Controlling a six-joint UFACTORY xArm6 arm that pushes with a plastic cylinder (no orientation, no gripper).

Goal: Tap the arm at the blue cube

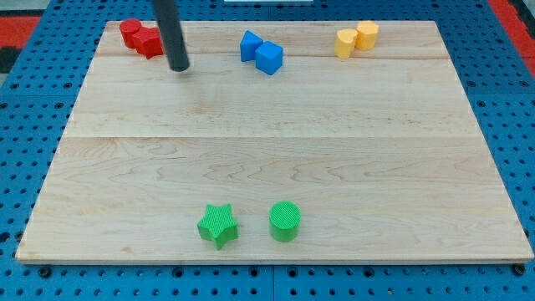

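Resting on the wooden board [276, 159] (blue pegboard [25, 100] beneath), my tip [179, 67] touches no block.

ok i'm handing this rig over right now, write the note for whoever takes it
My tip is down on the board near the view's top left, just right of the two red blocks and touching neither.
The blue cube sits right of my tip, with open board between them; a second blue block touches its upper left.
Done: nothing, the cube is untapped.
Left: slide right and tap the cube.
The yellow and green blocks are clear of that path.
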